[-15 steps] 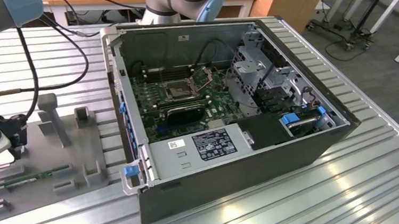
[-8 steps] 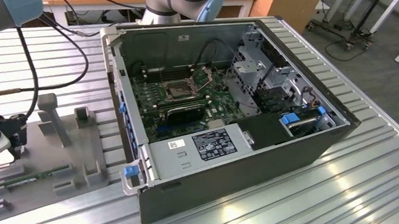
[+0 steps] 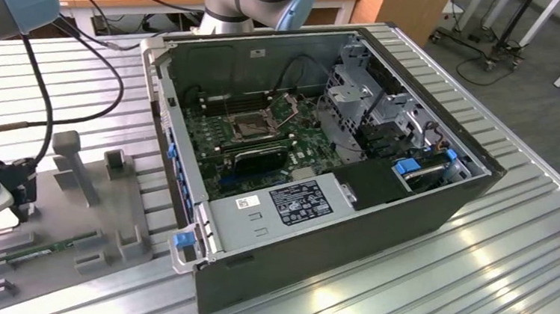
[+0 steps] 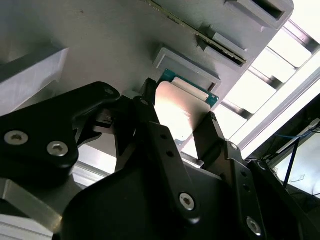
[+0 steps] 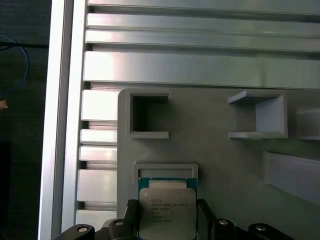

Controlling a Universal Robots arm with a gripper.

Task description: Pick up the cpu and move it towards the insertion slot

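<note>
The cpu (image 5: 167, 210), a flat square chip with a silvery top and a thin green rim, lies against its grey holder frame (image 5: 167, 170) on the fixture plate. In both wrist views my gripper (image 4: 179, 107) has one black finger (image 4: 150, 115) pressed on each side edge of the chip, so it is shut on it. I cannot tell whether the chip is off the plate. In the exterior view the gripper (image 3: 1, 199) hangs over the plate's corner at the exterior view's left. The insertion slot (image 3: 253, 123) is a dark square socket on the green board inside the open computer case, far from the gripper.
The open computer case (image 3: 355, 223) takes up the middle of the slatted metal table. The grey fixture plate (image 3: 85, 224) carries upright posts (image 3: 74, 167) and a green memory stick (image 3: 53, 248). Black cables (image 3: 49, 101) hang beside the arm. Empty square pockets (image 5: 147, 115) sit near the chip.
</note>
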